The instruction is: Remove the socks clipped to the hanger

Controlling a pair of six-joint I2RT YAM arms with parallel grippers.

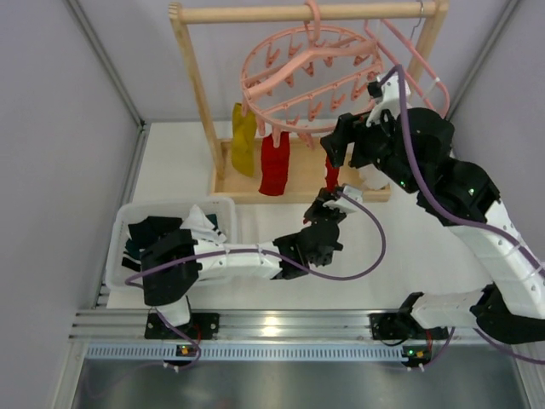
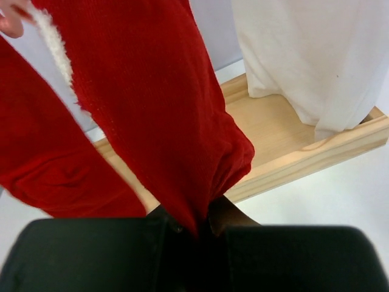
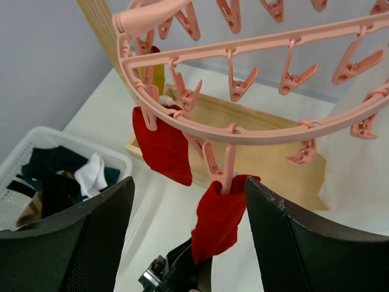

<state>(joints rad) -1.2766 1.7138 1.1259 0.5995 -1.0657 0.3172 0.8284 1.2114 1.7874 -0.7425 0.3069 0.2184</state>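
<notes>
Left gripper is pinching the red sock by its toe to tug it off the hanger – right gripper is hovering spread wide, probably ready to steady it.

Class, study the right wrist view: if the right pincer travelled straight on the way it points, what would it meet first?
Most likely the red sock hanging from a clip on the pink hanger. It sits in line between the fingers of the open right pincer, though depth is hard to judge.
</notes>
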